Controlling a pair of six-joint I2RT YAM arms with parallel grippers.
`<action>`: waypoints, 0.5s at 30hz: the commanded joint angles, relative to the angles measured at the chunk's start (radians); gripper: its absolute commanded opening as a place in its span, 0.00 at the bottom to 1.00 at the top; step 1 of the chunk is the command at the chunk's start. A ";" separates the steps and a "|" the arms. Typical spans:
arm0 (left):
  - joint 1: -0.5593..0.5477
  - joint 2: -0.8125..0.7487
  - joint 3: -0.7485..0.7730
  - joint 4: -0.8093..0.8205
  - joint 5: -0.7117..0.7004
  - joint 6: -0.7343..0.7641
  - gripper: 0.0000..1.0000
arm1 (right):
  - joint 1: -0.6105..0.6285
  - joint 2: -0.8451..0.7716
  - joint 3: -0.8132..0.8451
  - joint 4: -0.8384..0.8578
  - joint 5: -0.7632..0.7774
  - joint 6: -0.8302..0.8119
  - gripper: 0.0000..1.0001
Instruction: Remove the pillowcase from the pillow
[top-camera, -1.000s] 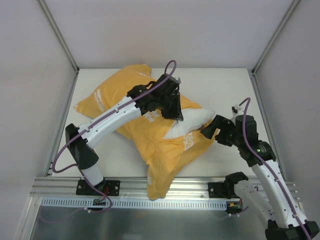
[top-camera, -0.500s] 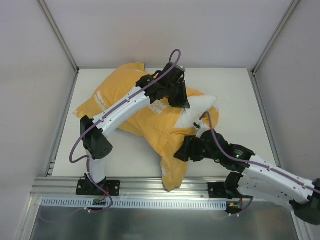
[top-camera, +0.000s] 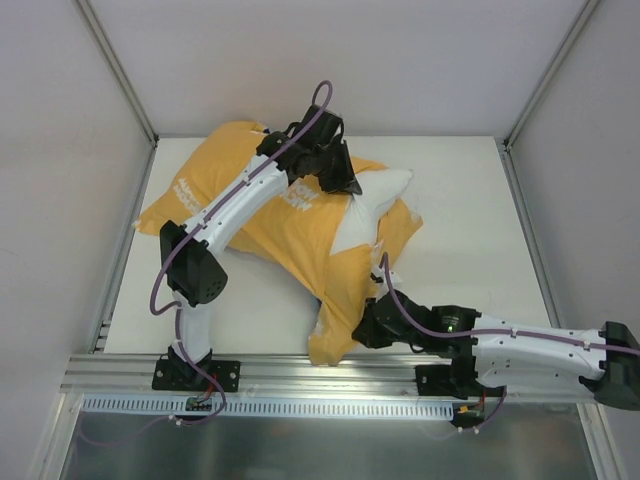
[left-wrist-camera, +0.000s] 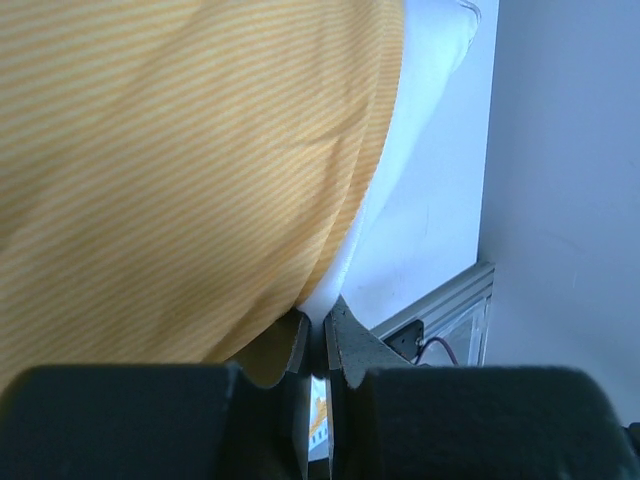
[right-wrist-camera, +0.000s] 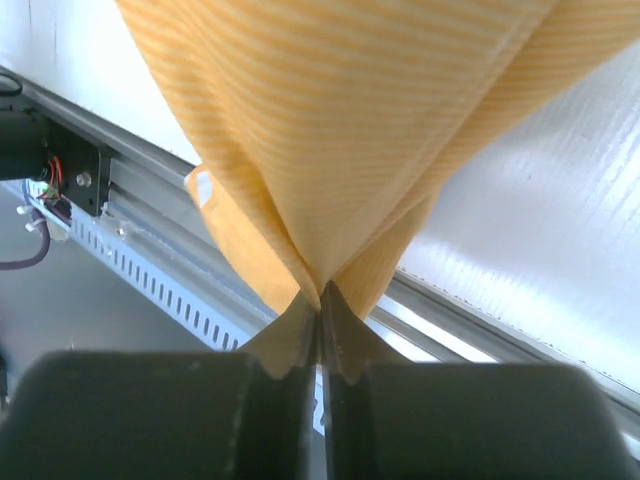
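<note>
The orange-yellow pillowcase (top-camera: 300, 240) lies across the table, and its near end hangs over the front edge. The white pillow (top-camera: 375, 200) sticks out of it at the far right as a bare corner. My left gripper (top-camera: 345, 185) is over that corner, shut on the white pillow edge (left-wrist-camera: 340, 270) beside the orange pillowcase (left-wrist-camera: 180, 150). My right gripper (top-camera: 362, 325) lies low by the near edge. It is shut on a pinched fold of the pillowcase (right-wrist-camera: 350, 100), with the right gripper (right-wrist-camera: 320, 300) holding where the fold narrows to a point.
An aluminium rail (top-camera: 300, 375) runs along the near edge, right under the hanging cloth, and shows as the rail (right-wrist-camera: 150, 260) in the right wrist view. Grey walls close in the white table (top-camera: 470, 200) on the left, right and far sides.
My right arm has swung from the right side down to the near edge and shut on the pillowcase's hanging end. My left gripper has moved back, taking the bundle with it.
</note>
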 joint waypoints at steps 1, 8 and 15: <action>0.060 -0.006 0.064 0.057 -0.015 -0.019 0.00 | 0.040 -0.038 -0.052 -0.085 0.048 0.097 0.01; 0.142 -0.075 0.101 0.063 -0.002 -0.045 0.00 | 0.042 -0.107 -0.232 -0.032 0.092 0.243 0.01; 0.218 -0.190 0.081 0.066 -0.027 -0.083 0.00 | 0.042 0.090 -0.218 0.030 0.086 0.236 0.01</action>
